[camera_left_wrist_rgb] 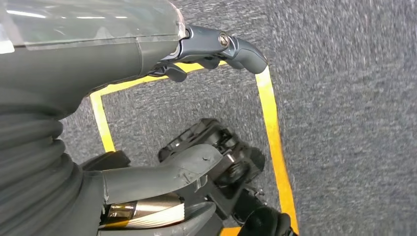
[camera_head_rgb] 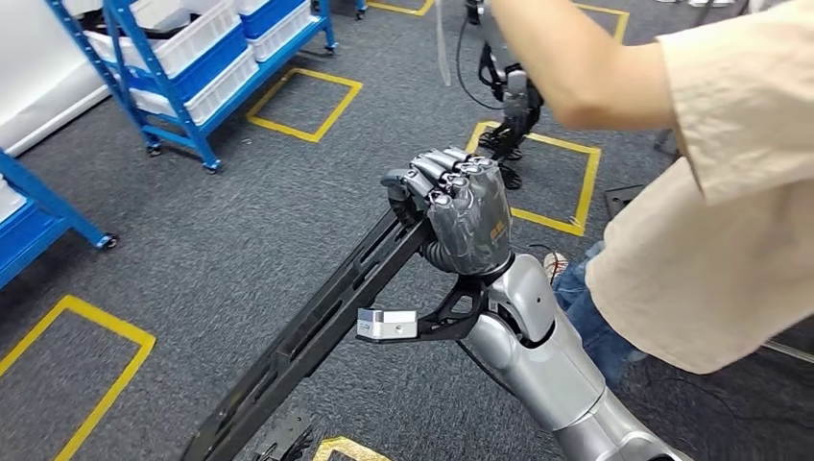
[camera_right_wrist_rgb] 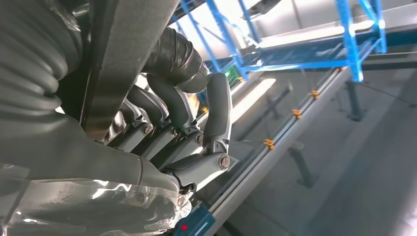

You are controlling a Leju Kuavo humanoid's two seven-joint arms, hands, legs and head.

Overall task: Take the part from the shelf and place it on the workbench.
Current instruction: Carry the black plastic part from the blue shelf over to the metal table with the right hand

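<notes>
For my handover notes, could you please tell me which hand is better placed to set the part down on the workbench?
The right hand: its fingers are already wrapped around the long black part. The left hand holds nothing and hangs over the floor. No workbench is visible yet.

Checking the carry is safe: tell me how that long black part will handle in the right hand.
The long black part looks rigid, showing no sag. Gripped by the right hand at one end, it probably levers hard on the wrist. Its slotted build suggests moderate weight.
</notes>
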